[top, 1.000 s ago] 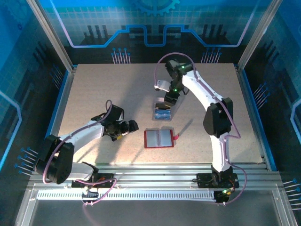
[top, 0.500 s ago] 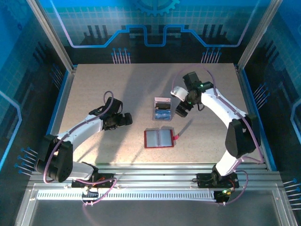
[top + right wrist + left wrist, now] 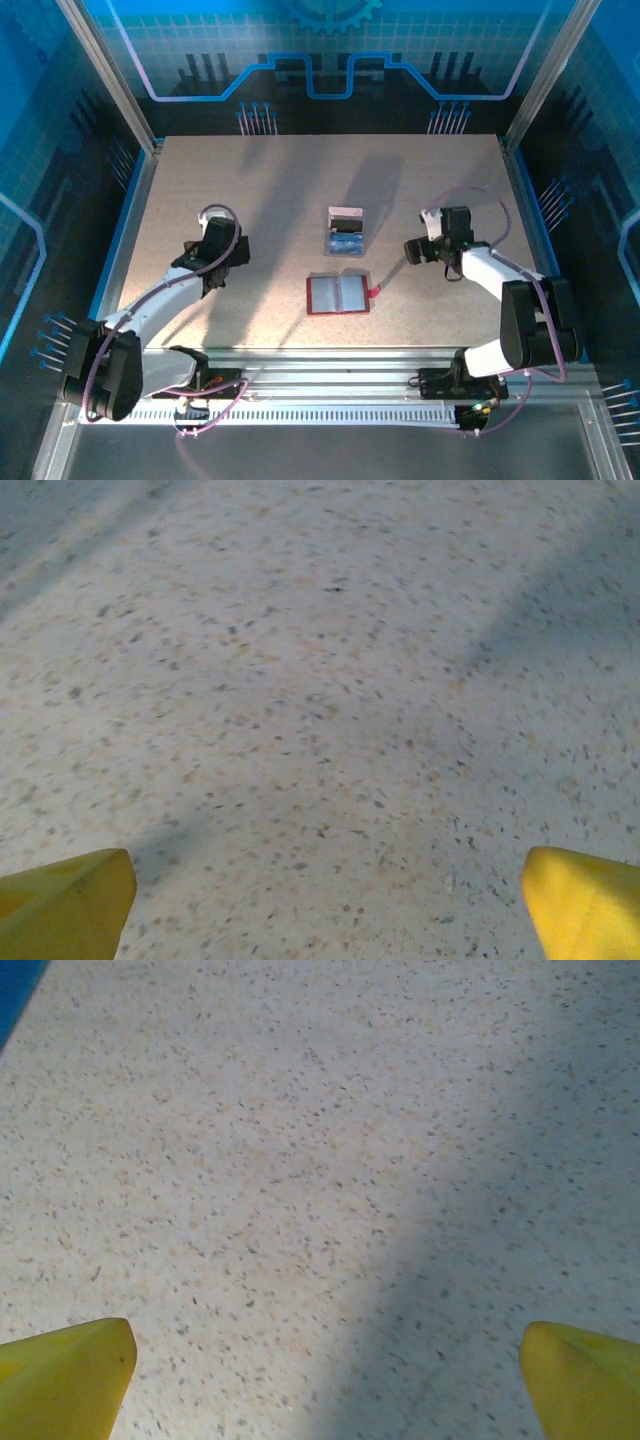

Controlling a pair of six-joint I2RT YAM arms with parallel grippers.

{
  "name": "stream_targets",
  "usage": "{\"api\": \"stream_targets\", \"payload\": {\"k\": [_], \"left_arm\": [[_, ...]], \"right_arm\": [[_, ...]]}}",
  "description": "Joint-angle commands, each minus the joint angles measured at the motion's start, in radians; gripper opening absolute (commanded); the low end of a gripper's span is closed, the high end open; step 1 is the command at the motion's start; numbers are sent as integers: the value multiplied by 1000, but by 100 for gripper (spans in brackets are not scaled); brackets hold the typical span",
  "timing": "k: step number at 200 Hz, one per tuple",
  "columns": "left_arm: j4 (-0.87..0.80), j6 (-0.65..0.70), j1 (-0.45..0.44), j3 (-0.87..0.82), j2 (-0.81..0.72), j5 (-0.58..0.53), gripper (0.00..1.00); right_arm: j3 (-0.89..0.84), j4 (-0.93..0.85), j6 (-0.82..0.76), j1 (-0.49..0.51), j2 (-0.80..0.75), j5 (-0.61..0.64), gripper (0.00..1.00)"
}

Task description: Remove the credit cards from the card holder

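The red card holder (image 3: 338,294) lies open and flat on the table near the front centre, its little red tab (image 3: 376,291) sticking out to the right. Just behind it sit the credit cards (image 3: 345,243), blue ones with a pale pinkish-white one (image 3: 346,214) at the far end. My left gripper (image 3: 222,258) hangs to the left of the holder, well apart from it. My right gripper (image 3: 412,250) hangs to the right of the cards. In the left wrist view my left gripper (image 3: 325,1380) is open over bare table. My right gripper (image 3: 325,900) stands just as open over bare table.
The speckled beige table (image 3: 250,180) is boxed in by blue walls and a metal frame (image 3: 110,90). A ribbed rail (image 3: 300,412) runs along the near edge by the arm bases.
My right gripper has opened fully and swung away from the cards toward the right and nearer side. My left arm has drawn back to the left, away from the card holder.
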Motion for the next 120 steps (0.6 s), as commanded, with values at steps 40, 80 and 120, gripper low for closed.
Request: {"api": "stream_targets", "payload": {"k": [40, 80, 120], "left_arm": [[663, 194, 100, -240, 6, 103, 99], [952, 201, 163, -307, 79, 215, 99], [1108, 188, 217, -280, 236, 326, 100]], "right_arm": [[-159, 505, 113, -17, -67, 31, 100], [-206, 661, 108, -17, -53, 23, 100], [-265, 920, 122, -19, 87, 35, 100]]}}
